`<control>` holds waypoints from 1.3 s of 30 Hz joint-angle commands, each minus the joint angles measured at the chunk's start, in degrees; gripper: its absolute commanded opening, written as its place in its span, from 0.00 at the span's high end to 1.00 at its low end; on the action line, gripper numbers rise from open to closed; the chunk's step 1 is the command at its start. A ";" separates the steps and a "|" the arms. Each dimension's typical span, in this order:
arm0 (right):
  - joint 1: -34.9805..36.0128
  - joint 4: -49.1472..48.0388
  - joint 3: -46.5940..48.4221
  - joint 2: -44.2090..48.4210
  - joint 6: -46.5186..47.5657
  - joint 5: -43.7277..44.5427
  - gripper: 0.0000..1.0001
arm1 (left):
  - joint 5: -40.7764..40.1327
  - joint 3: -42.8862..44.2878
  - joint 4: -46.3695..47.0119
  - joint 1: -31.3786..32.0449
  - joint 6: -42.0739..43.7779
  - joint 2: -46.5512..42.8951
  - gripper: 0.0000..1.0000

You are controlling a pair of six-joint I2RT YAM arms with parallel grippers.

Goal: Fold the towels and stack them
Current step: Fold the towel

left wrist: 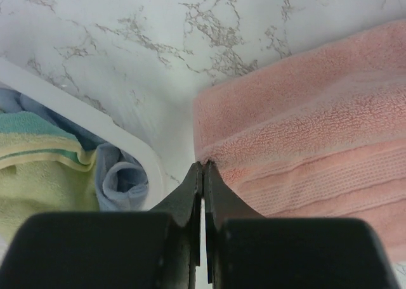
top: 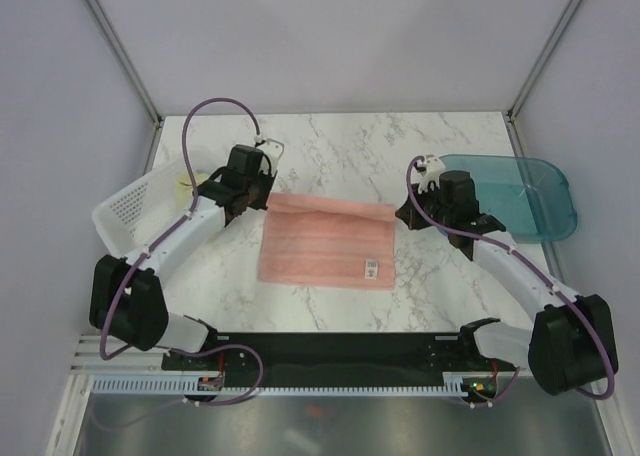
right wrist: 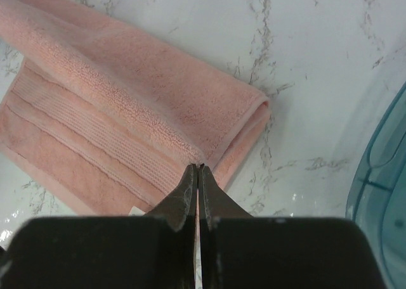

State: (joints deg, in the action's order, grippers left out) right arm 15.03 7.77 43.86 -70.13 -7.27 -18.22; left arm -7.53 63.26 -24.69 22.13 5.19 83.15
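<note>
Closed end effectors (left wrist: 203,168) (right wrist: 195,170) touch the pink towel (top: 328,241); tag (top: 370,269) print illegible.

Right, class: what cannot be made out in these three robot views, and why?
- Print on the small white tag of the salmon-pink terry towel: too small, top view.
- Pale-yellow-and-teal towel and blue-grey towel in the white perforated plastic basket: cut off by the frame edge and gripper body, left wrist view.
- Whether the shut left gripper and right gripper pinch cloth: hidden between closed jaws, wrist views.

Fluffy terry towel (top: 328,241), glossy marble table (top: 350,146)
</note>
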 commanded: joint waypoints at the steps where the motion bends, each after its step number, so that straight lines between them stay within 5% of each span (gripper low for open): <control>1: 0.97 2.33 -4.11 5.25 -5.12 6.53 1.00 | -3.02 -3.32 0.87 1.86 -2.29 -4.22 0.98; 12: 3.51 5.41 -14.84 17.92 -18.39 5.04 1.00 | -8.01 -10.35 -3.17 7.84 -7.03 -10.64 0.98; 39: 7.03 10.16 -23.02 31.46 -28.40 2.23 1.00 | -12.86 -11.15 -13.80 14.70 -11.52 -12.50 0.98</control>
State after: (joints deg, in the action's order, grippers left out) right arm 21.71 17.10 20.99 -38.79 -33.06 -16.19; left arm -18.20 50.19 -35.73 36.62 -4.49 69.71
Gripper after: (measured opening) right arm 0.010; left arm 0.033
